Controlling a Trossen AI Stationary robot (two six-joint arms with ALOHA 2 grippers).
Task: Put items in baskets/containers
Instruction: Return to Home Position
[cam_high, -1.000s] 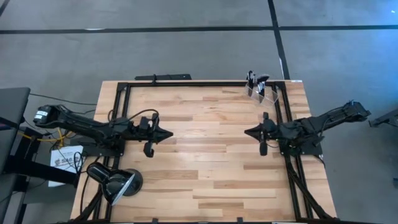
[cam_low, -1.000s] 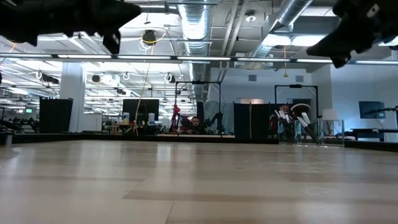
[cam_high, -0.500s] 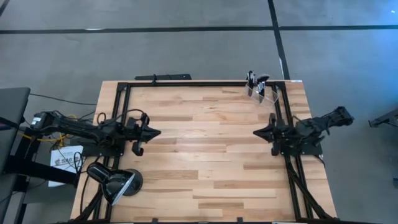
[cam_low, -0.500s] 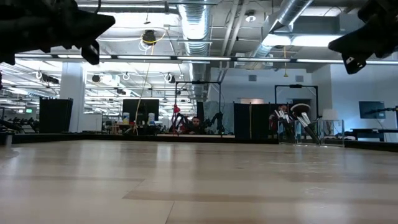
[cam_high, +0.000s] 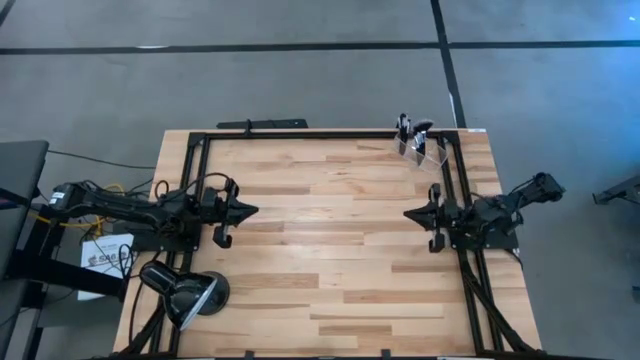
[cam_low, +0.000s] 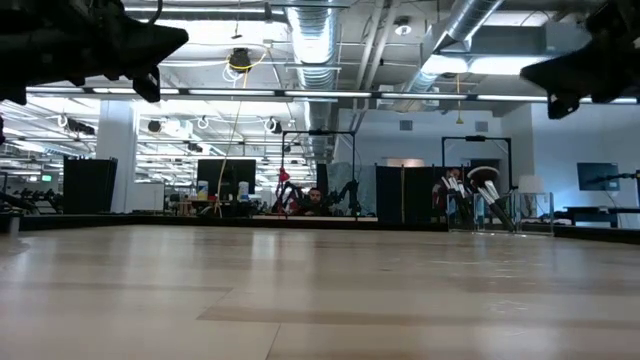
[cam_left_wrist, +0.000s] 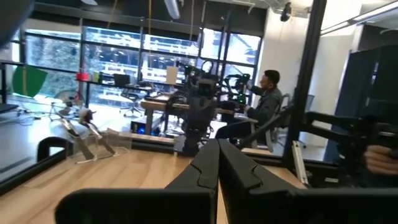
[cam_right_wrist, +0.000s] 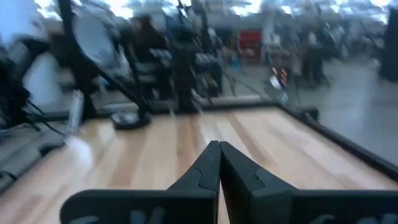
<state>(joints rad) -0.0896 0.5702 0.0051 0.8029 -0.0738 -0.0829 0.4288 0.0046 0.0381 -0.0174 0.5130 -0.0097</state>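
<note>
The clear holder (cam_high: 421, 147) stands at about 1 o'clock on the counter (cam_high: 320, 262), at its far right corner, with the dark brushes (cam_high: 409, 126) upright inside; neither has shifted. The left end effector (cam_high: 252, 211) sits at 9 o'clock and the right end effector (cam_high: 407, 214) at 3 o'clock. Both have pulled back toward their own counter edges compared with a second ago. Each has its fingers (cam_left_wrist: 205, 169) pressed together with nothing between them, the right fingers (cam_right_wrist: 208, 168) likewise. A black lamp (cam_high: 186, 290) rests near 7 o'clock.
</note>
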